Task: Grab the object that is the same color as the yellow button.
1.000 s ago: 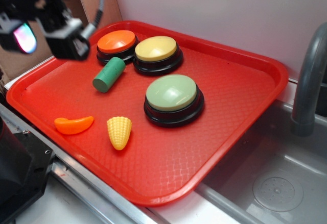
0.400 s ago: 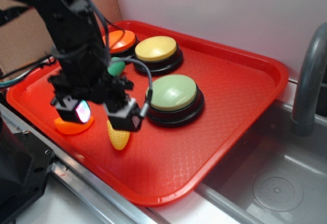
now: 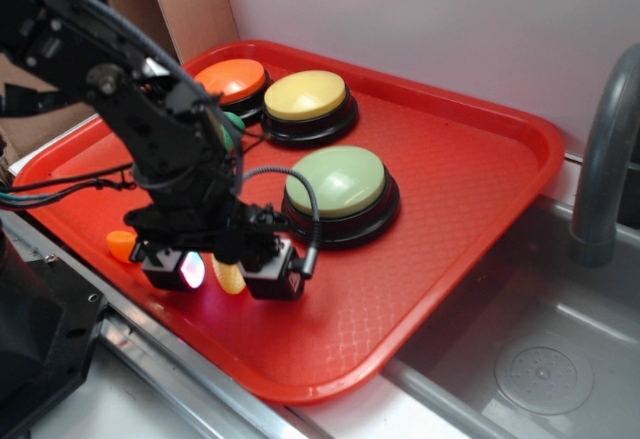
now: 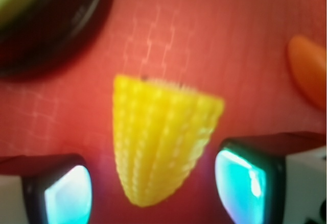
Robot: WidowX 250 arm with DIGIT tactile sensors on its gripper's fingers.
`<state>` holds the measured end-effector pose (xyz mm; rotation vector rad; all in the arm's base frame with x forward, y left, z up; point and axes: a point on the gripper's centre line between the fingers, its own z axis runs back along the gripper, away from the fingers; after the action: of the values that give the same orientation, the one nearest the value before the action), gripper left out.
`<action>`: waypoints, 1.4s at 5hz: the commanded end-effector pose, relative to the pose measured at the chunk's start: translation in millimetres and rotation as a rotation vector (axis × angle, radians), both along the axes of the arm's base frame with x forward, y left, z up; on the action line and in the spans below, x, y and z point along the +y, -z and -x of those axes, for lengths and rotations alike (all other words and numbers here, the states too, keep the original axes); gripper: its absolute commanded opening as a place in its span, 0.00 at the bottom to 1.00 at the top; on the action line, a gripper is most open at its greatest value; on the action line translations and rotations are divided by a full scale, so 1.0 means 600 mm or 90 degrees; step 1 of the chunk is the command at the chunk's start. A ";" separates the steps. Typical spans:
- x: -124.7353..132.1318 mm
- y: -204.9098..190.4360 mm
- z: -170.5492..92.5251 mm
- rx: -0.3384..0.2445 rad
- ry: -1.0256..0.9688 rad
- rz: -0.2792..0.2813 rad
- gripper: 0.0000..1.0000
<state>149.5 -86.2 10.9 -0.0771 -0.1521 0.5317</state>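
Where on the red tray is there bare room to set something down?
The red plastic tray is bare along its right side, beyond the pale green-topped button, and at the near corner. The left is crowded: the hand straddles the yellow toy corn cob.

A plain pale wall (image 3: 420, 19) fills the far side. At far left stands a brown cardboard panel (image 3: 190, 4). On the right, a grey curved faucet pipe (image 3: 605, 159) rises over a grey metal sink (image 3: 540, 359) with a round drain (image 3: 543, 379). Lighting is soft and even.
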 end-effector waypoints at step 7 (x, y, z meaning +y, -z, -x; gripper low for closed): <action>0.097 -0.187 -0.078 0.079 0.133 -0.047 0.00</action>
<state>182.9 -26.2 113.0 0.0216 0.0008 0.3268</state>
